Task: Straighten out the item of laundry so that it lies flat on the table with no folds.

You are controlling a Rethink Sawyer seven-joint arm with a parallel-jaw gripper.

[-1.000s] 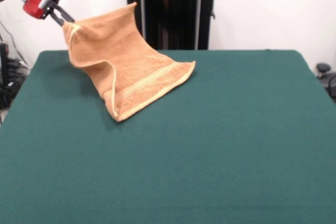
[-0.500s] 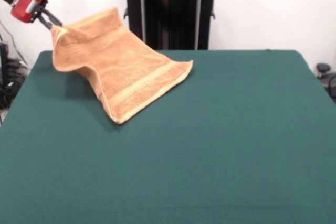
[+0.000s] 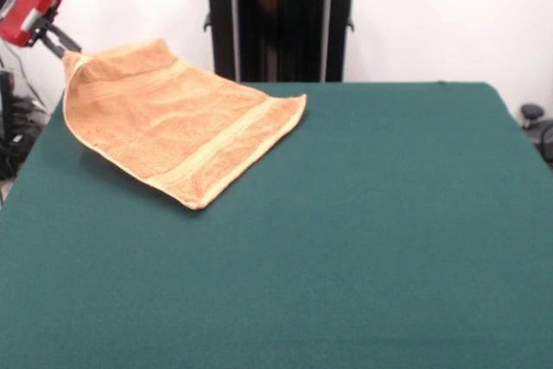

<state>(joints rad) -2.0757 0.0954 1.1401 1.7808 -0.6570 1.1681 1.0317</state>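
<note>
Jaws are pinching the hand towel (image 3: 177,123) by its corner at the picture's top left, the red gripper (image 3: 62,43) holding that corner raised above the green surface (image 3: 363,239). Most of the cloth is lying spread out near the far left edge, stripe band showing. The risk I'm seeing: releasing from this height could let the lifted corner flop back over itself, or pulling further outward could drag the towel off the edge.
</note>
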